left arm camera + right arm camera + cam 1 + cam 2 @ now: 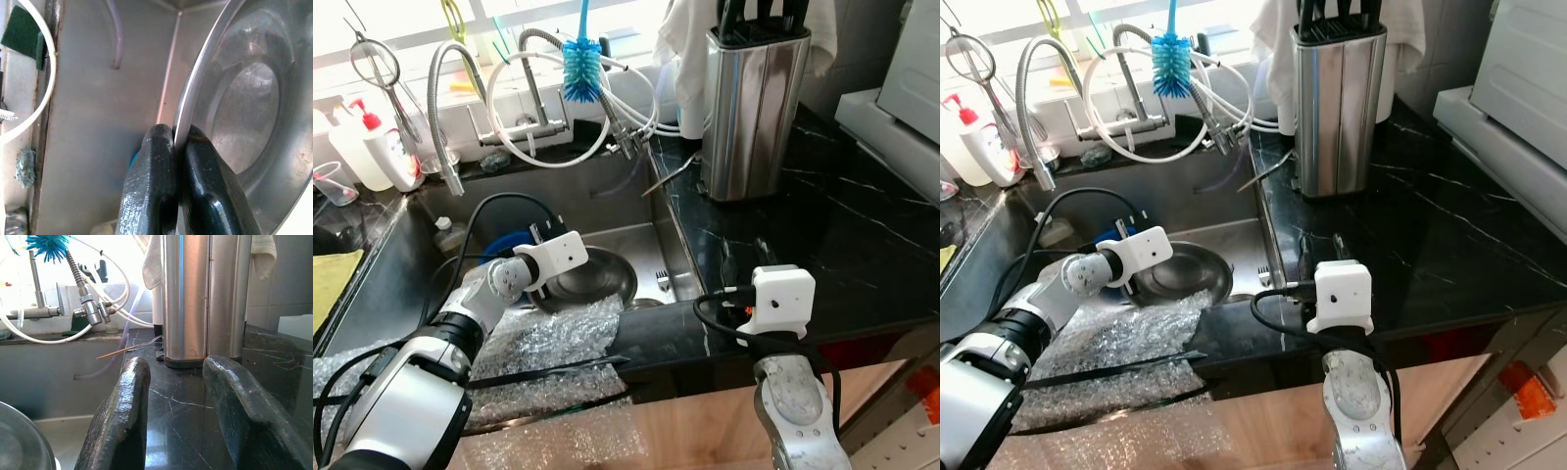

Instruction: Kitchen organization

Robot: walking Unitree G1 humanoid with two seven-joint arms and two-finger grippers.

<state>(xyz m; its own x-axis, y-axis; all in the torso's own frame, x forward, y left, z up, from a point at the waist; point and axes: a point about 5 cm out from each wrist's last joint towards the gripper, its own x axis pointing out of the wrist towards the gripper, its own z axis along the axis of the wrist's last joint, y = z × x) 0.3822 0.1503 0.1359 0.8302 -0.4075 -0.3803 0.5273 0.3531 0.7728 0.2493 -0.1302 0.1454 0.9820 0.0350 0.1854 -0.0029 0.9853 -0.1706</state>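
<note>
A steel bowl (592,277) sits in the sink (636,176), tilted on its side. My left gripper (177,139) reaches down into the sink and is shut on the bowl's rim (195,83), one finger on each side of the thin edge. A blue object (504,243) lies behind the left wrist in the sink. My right gripper (176,377) rests low over the black counter (822,235) near its front edge, open with nothing between its fingers, facing the steel knife block (205,293).
Bubble wrap (548,338) covers the sink's front edge. Hoses, a tap and a blue bottle brush (580,69) hang behind the sink. Soap bottles (372,147) stand at the back left. The knife block (754,108) stands on the counter; a white appliance (901,88) is far right.
</note>
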